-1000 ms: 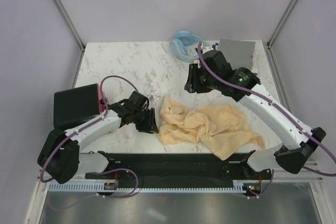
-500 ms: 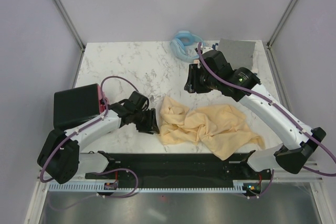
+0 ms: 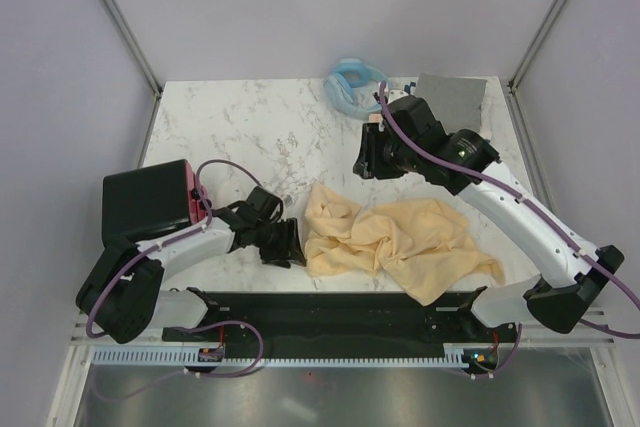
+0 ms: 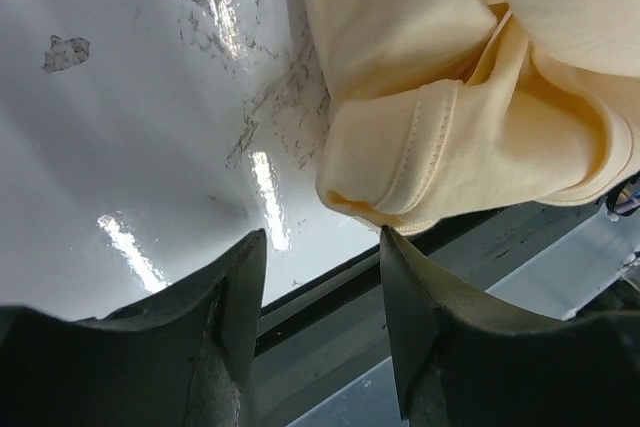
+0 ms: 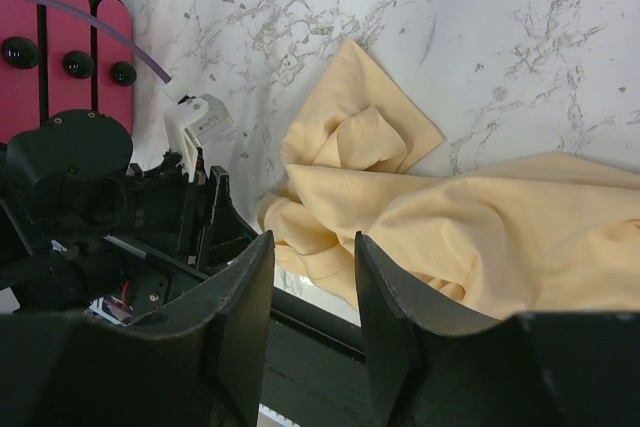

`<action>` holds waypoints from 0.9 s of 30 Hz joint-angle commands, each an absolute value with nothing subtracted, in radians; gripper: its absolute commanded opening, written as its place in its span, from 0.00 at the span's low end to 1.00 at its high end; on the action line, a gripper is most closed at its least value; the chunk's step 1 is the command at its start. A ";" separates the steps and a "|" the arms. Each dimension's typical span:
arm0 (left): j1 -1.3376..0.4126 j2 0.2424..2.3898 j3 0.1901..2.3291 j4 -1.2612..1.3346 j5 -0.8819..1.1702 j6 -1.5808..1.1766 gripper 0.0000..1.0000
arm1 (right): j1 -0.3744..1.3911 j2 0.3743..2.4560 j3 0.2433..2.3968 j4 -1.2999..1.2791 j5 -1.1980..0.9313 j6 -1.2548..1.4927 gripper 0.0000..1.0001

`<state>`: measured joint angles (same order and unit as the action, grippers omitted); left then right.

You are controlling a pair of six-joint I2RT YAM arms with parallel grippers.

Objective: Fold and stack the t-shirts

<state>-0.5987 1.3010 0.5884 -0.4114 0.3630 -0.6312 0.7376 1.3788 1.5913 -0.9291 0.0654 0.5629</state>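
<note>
The pale yellow-cream t-shirt (image 3: 400,237) is lying crumpled on the marble worktop (image 3: 240,127), in the lower middle of the top view, just above the black rail (image 3: 340,312) along the near edge. Its long axis is running left to right across the frame and dipping toward the lower right, where a loose corner is pointing. A rumpled flap is pointing toward the upper left.

The left end effector (image 3: 285,244) is sitting low, just beside the shirt's left edge. Its jaws are standing apart with nothing between them. In the left wrist view a stitched hem is lying right at one fingertip; whether they are touching cannot be told.

The right end effector (image 3: 368,157) is hovering over the worktop above the shirt in the frame, jaws partly spread and gripping nothing.

A grey square piece (image 3: 452,97) is lying flat in the upper right, near a light blue ring-shaped thing (image 3: 352,82). A black box (image 3: 148,202) is standing at the left.
</note>
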 commanded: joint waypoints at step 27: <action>-0.571 1.293 0.526 -0.190 0.497 -0.681 0.57 | 0.739 1.313 1.583 -0.943 0.083 0.581 0.45</action>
<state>-0.5774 1.2919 0.5007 -0.2066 0.4675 -0.6811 0.7376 1.3472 1.5845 -0.9459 0.0669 0.5728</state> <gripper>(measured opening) 0.572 0.448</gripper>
